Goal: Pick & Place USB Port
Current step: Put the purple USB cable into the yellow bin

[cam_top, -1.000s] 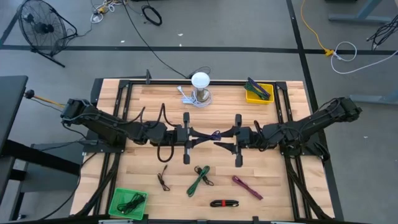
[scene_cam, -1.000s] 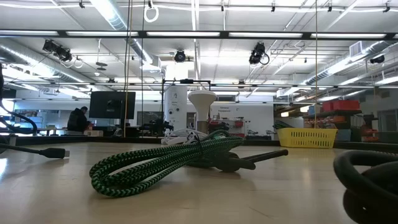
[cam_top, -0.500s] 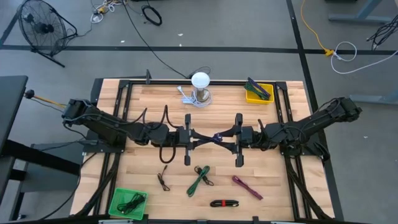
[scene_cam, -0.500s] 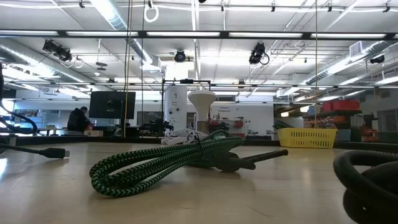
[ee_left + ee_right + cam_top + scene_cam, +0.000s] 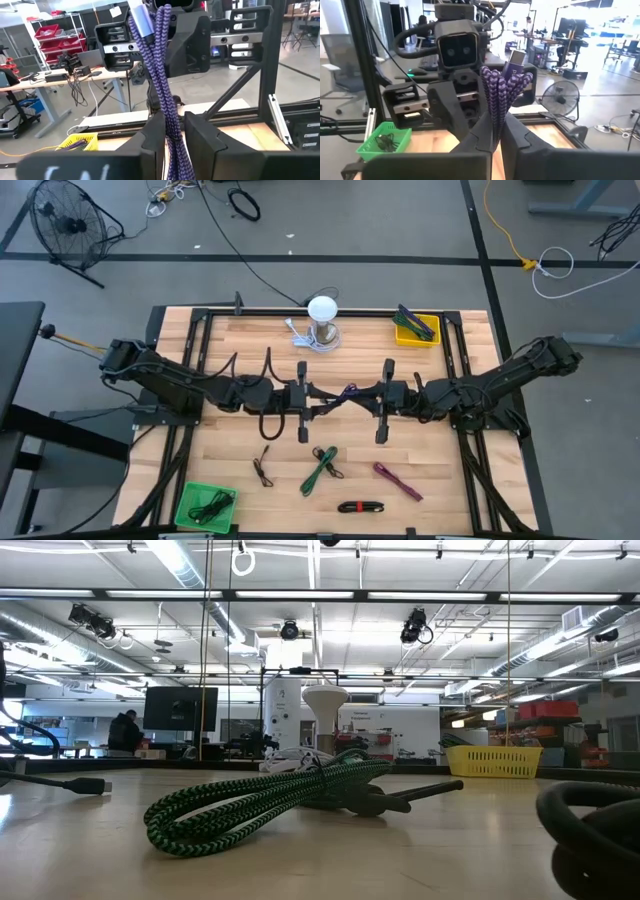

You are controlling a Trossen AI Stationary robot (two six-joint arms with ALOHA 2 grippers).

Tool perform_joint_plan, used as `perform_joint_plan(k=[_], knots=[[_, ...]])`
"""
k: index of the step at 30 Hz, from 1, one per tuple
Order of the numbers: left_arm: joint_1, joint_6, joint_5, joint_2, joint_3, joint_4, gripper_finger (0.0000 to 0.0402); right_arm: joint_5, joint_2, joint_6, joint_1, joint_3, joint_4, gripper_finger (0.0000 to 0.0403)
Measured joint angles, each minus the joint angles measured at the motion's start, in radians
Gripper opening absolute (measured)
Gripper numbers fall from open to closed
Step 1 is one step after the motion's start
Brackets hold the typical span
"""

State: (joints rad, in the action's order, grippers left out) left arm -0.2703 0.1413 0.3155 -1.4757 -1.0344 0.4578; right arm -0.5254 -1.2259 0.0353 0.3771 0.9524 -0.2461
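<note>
From above we look straight down on the whole table (image 5: pixel 250 370) and both arms. Low down, we sit at tabletop level, close behind a green braided cable (image 5: pixel 260 802), facing level across the wood into the room. On the left wrist we look past that arm's own fingers (image 5: pixel 152 137) at the opposite arm; on the right wrist we face the other way. Both wrist views share the purple braided cable (image 5: pixel 162 75) at close range, which the overhead view shows at table centre.

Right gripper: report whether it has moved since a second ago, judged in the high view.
Yes. The right gripper has shifted slightly up the picture and shut on the purple cable.
</note>
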Motion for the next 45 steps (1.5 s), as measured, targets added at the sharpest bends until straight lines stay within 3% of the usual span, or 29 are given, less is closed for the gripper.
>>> perform_joint_plan(k=[6, 11, 24, 33, 45], knots=[[-0.003, 0.0, 0.037, 0.003, 0.0, -0.105, 0.0078, -0.02, 0.045, -0.014, 0.007, 0.0, 0.074, 0.0007], [-0.005, -0.033, 0.037, 0.002, 0.0, -0.183, 0.0079, -0.077, 0.125, -0.098, 0.01, 0.0, 0.26, 0.0006], [-0.083, -0.226, 0.043, 0.002, 0.0, -0.42, 0.008, -0.423, 0.284, -0.356, -0.021, 0.0, 0.773, 0.0006], [-0.149, -0.287, 0.001, 0.002, 0.0, -0.428, 0.008, -0.532, 0.276, -0.396, -0.17, 0.0, 0.937, 0.0006], [-0.173, -0.286, 0.001, 0.002, 0.0, -0.428, 0.008, -0.515, 0.213, -0.389, -0.461, 0.0, 1.114, 0.0006]])
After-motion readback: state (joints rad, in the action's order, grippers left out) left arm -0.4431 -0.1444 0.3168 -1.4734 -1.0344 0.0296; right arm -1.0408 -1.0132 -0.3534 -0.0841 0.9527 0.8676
